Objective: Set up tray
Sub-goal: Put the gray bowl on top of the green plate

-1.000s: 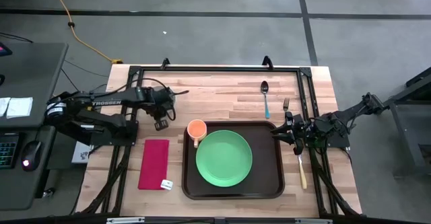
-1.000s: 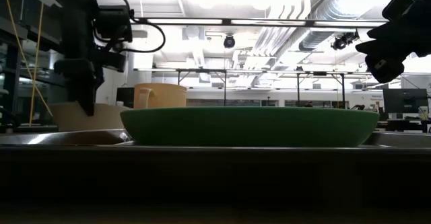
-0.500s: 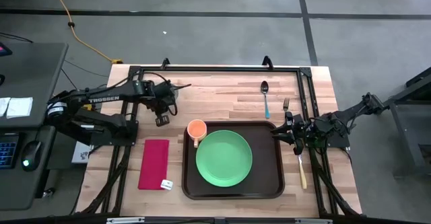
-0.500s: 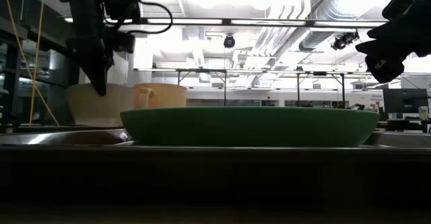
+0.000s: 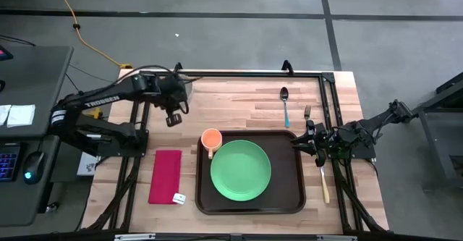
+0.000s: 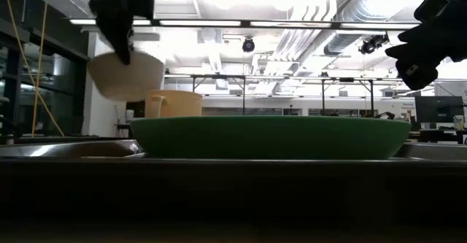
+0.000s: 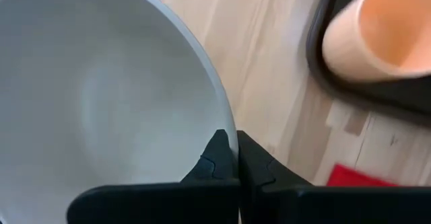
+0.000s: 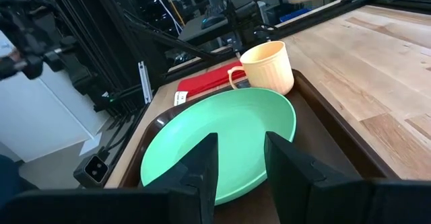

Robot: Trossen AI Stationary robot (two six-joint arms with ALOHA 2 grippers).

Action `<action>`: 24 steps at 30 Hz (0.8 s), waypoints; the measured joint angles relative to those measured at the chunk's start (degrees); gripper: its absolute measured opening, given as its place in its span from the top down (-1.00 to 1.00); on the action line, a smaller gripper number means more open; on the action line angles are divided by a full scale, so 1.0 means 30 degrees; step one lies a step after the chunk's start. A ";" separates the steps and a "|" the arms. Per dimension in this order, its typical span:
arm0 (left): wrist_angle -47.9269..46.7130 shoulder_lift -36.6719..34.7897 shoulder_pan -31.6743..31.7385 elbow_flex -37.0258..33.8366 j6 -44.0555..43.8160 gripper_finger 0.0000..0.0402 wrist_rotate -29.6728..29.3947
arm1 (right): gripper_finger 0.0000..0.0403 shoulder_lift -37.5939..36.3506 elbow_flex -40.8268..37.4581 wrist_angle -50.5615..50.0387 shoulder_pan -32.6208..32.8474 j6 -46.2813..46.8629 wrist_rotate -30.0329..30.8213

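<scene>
The tray (image 5: 250,203) is seen lying flat on the wooden tabletop (image 5: 239,103), toward its near edge and a little right of the middle. A round green plate (image 5: 241,170) is carried on the tray, and an orange cup (image 5: 210,139) stands in the tray's far left corner, just beside the plate.

A white bowl (image 7: 94,109) is held by the left pincer (image 7: 229,158), whose two fingers are closed on the bowl's rim. In the low view the bowl (image 6: 125,75) is shown lifted clear of the tabletop, hanging above and to the left of the cup (image 6: 174,103). From above, this pincer (image 5: 173,116) is placed over the far left part of the tabletop, apart from the tray.

The right pincer (image 5: 309,144) is held at the tray's right rim, near its far right corner. Its fingers are shown parted in its wrist view, with nothing between them, and the plate (image 8: 222,143) and cup (image 8: 266,66) lie ahead of them.

A red napkin (image 5: 166,176) is laid left of the tray. A spoon (image 5: 285,105) and a fork (image 5: 307,113) lie beyond the tray's far right corner, and a knife (image 5: 324,183) lies to the right of the tray.
</scene>
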 joint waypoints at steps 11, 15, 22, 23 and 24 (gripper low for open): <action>-0.0812 0.0187 -0.0979 0.4346 -0.0004 0.92 0.0184 | 0.51 0.0000 0.0000 -0.0007 0.0000 -0.0069 0.0000; -0.1429 0.0540 -0.1655 0.5005 -0.0158 0.92 -0.0442 | 0.51 0.0000 0.0000 -0.0007 0.0000 -0.0073 0.0051; -0.2387 0.1996 -0.1912 0.5657 0.0008 0.92 -0.0462 | 0.51 0.0000 0.0000 -0.0007 0.0000 -0.0010 0.0058; -0.2460 0.2268 -0.1909 0.5763 0.0123 0.92 -0.0399 | 0.51 0.0000 0.0000 -0.0007 0.0000 0.0015 0.0058; -0.2432 0.2517 -0.1909 0.5870 0.0298 0.92 -0.0234 | 0.51 0.0007 0.0000 -0.0004 0.0000 0.0015 0.0058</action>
